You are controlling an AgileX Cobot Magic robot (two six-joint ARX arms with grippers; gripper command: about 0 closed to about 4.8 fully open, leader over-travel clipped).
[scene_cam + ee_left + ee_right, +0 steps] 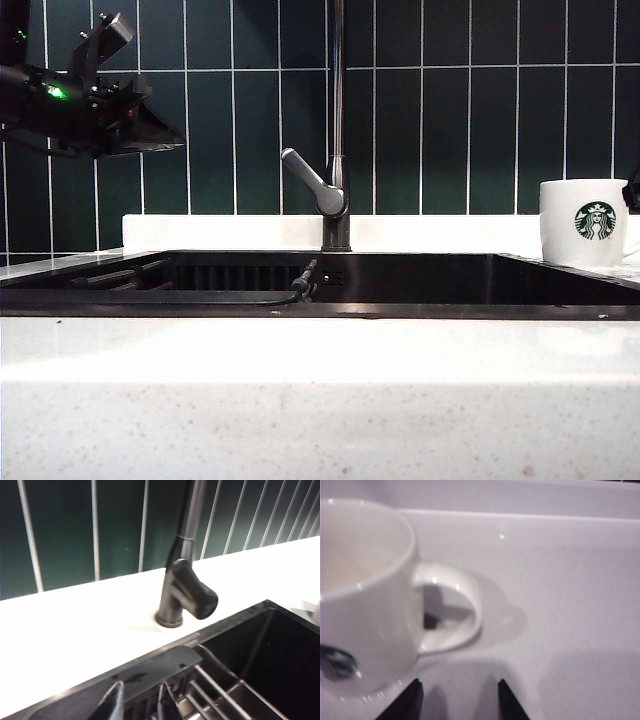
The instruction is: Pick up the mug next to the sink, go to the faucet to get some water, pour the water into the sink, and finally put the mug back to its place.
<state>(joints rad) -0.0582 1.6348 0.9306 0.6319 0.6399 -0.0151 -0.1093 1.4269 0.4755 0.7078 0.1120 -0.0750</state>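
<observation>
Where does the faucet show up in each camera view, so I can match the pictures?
Exterior view: faucet at center, behind the sink.
Left wrist view: faucet fills the middle, base on the white counter.
Right wrist view: not in it; only the mug.
Shared landmark: the sink's black rim, in exterior and left wrist views.

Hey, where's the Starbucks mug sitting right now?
The mug stands upright on the white counter at the far right of the exterior view, beside the sink; the open right gripper is near its handle.

A white speckled stone counter fills the lower frame. The black sink is set into it at centre, the faucet rises behind it, and the mug stands upright at right.
</observation>
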